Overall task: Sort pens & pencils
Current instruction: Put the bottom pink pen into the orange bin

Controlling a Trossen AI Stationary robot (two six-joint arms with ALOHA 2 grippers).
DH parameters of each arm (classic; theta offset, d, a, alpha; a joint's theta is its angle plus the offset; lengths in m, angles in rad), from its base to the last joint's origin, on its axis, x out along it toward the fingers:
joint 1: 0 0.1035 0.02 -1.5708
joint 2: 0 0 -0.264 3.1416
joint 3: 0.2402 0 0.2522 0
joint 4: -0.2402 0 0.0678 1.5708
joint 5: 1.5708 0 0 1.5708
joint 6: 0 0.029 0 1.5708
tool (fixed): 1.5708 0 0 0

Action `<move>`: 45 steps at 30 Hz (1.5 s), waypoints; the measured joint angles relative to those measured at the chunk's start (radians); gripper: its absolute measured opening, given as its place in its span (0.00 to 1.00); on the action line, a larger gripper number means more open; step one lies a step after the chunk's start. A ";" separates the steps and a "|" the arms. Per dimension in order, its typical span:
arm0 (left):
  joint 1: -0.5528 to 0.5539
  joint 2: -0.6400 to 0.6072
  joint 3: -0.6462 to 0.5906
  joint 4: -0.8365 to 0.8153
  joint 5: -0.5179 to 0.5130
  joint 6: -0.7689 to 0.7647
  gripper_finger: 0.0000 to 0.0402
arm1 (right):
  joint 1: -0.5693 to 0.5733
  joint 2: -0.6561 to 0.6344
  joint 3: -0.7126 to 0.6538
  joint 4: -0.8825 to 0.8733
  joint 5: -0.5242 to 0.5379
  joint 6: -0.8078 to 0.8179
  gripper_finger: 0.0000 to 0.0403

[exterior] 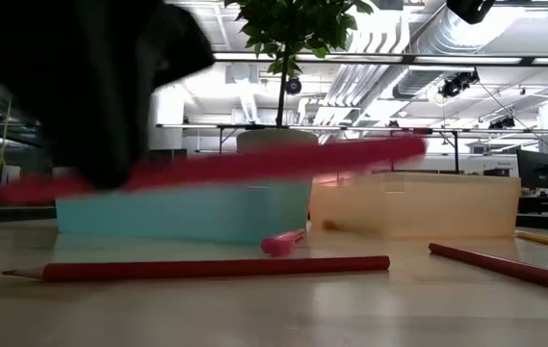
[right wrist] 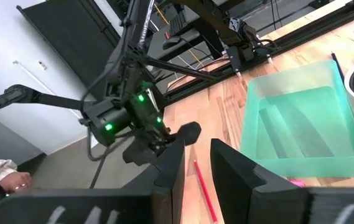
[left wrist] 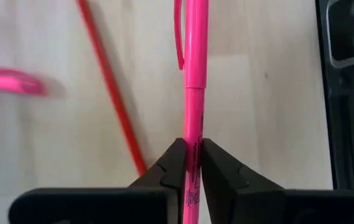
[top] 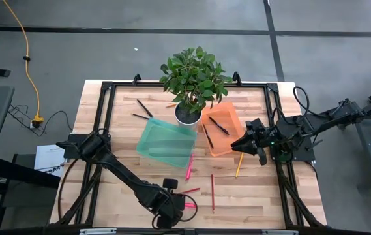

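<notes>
1. Left tool (left wrist: 191, 163) is clenched on a pink pen (left wrist: 195, 74), gripped near one end so most of the barrel and its clip stick out ahead of the fingers. Likely a carrying grip, leaving the long end free to drop into a bin.
2. The held pen looks lifted clear of the bench (top: 250, 196); in the low view it hangs as a blurred pink bar above the bench top.
3. A red pencil (left wrist: 111, 87) lies on the bench just beside the held pen; another pink pen (left wrist: 12, 81) lies farther off to that side.
4. The green bin (top: 165, 141) and orange bin (top: 223, 127) sit well ahead of the left tool, side by side, probably one per kind. Black pens (top: 219, 125) already lie in the orange bin.
5. Right tool (top: 248, 145) hovers beside the orange bin, fingers slightly parted, holding nothing; a yellow pencil (top: 238, 166) lies just below it.
6. Dark print runs along the held pen at the fingers; too small to read. No other labels seen.
</notes>
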 joint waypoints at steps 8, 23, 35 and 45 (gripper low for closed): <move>0.008 0.000 0.137 -0.136 -0.119 0.026 0.07 | 0.000 0.000 0.000 0.001 0.000 -0.007 0.17; 0.042 -0.002 0.390 -0.374 -0.273 0.112 0.07 | 0.000 0.000 0.000 0.005 -0.020 -0.019 0.17; 0.073 -0.003 0.583 -0.573 -0.388 0.166 0.07 | 0.000 0.000 0.000 0.016 -0.023 -0.038 0.17; 0.089 -0.092 0.619 -0.660 -0.520 0.176 0.06 | 0.000 0.000 0.000 0.032 -0.023 -0.052 0.17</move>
